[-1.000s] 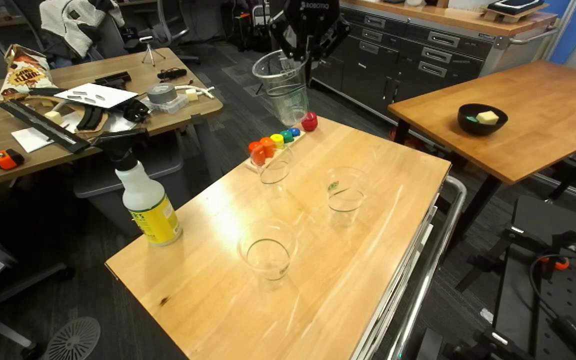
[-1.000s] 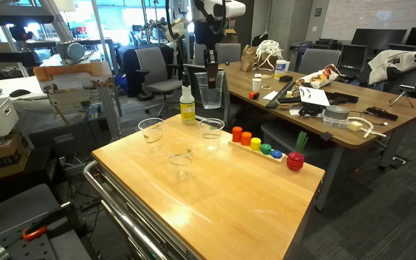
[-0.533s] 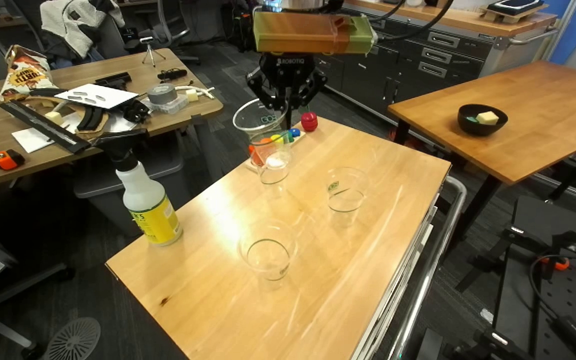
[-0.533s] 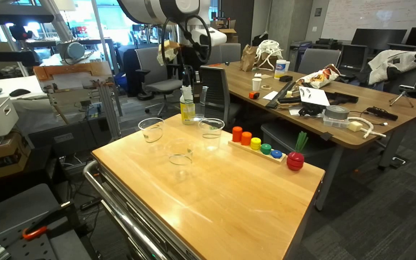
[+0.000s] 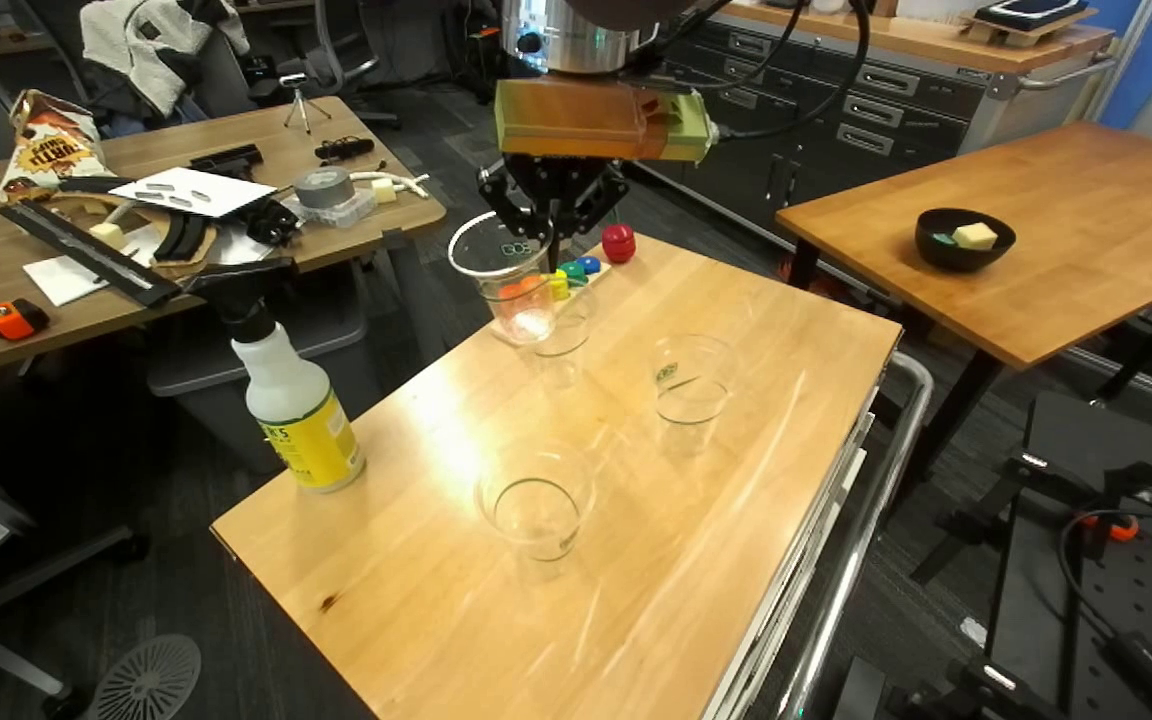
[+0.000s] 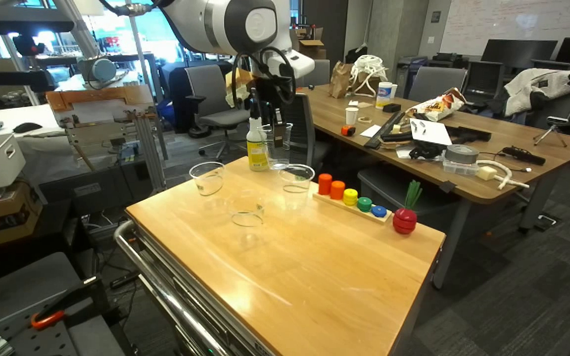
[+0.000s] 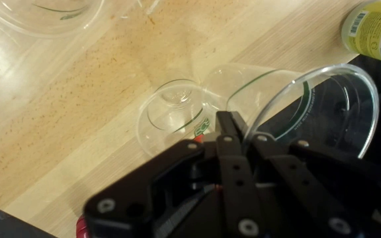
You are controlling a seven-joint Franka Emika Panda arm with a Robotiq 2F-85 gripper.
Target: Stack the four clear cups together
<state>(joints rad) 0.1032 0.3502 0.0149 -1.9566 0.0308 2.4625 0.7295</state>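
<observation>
My gripper (image 7: 232,122) is shut on the wall of a clear cup (image 7: 256,86), near its rim. The held cup also shows in both exterior views (image 5: 501,285) (image 6: 279,152), above the table, slightly tilted. Just below and beside its base stands a clear cup (image 5: 563,352), near the blocks; it shows in the wrist view (image 7: 170,124). I cannot tell whether the two touch. Two more clear cups stand upright and apart, the cup by the rail side (image 5: 691,400) (image 6: 246,212) and the cup at the bottle end (image 5: 536,515) (image 6: 208,180).
The yellow spray bottle (image 5: 308,430) stands at the table edge, behind the held cup in an exterior view (image 6: 257,148). The rack of coloured blocks (image 6: 349,200) and a red radish-like toy (image 6: 404,220) line the same edge. A metal rail (image 5: 876,540) runs along the opposite side.
My gripper has come down with the held cup toward the cup near the blocks. That standing cup has shifted slightly toward the blocks. The other two standing cups have not moved.
</observation>
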